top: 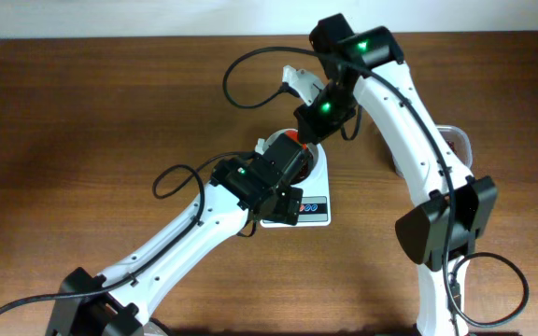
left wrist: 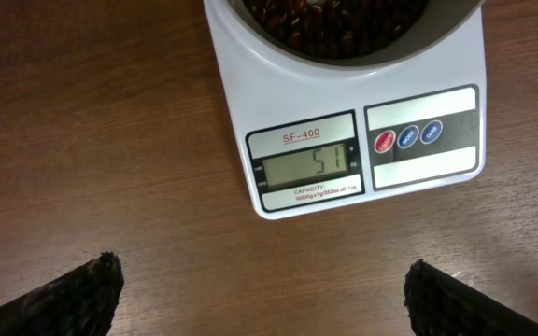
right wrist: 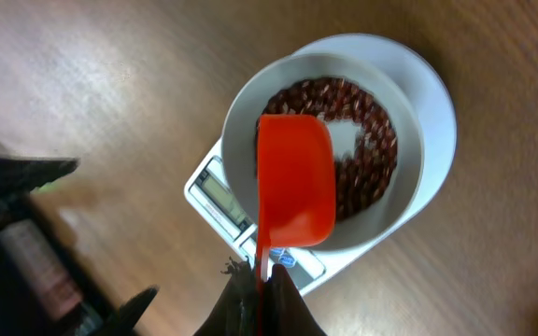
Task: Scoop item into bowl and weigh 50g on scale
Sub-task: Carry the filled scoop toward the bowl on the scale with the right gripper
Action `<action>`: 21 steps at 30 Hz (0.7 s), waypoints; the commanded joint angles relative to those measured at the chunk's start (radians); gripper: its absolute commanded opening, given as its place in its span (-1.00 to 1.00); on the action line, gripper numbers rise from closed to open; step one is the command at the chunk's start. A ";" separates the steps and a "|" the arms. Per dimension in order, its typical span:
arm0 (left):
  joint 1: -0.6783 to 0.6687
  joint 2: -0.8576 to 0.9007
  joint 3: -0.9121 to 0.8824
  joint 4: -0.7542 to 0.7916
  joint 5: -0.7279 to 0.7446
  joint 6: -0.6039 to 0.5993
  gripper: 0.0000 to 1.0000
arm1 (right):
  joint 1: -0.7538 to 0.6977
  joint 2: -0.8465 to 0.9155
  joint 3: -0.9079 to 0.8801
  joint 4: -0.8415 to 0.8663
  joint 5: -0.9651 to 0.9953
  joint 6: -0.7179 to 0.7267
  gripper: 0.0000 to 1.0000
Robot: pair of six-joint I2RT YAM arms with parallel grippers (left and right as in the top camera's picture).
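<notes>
Brown wood table (top: 82,112) fills the view from above. Two white arms (top: 204,224) reach over it. The left gripper (left wrist: 269,303) hangs over the table just in front of the scale (left wrist: 236,84). Its two fingers are spread wide with nothing between them. The right gripper (right wrist: 258,294) is squeezed tight on the thin handle of a red scoop (right wrist: 294,177). The flat white scale lies on the table, and the white bowl (right wrist: 239,159) sits on top of it. The scoop's cup is above the bowl. Little dark red beans (right wrist: 367,177) lie inside the bowl. The scale's small screen (left wrist: 306,168) shows 51.
</notes>
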 commanded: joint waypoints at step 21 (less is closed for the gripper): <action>-0.003 -0.005 -0.006 0.002 -0.011 -0.005 0.98 | 0.003 -0.015 -0.240 0.204 0.075 -0.034 -0.92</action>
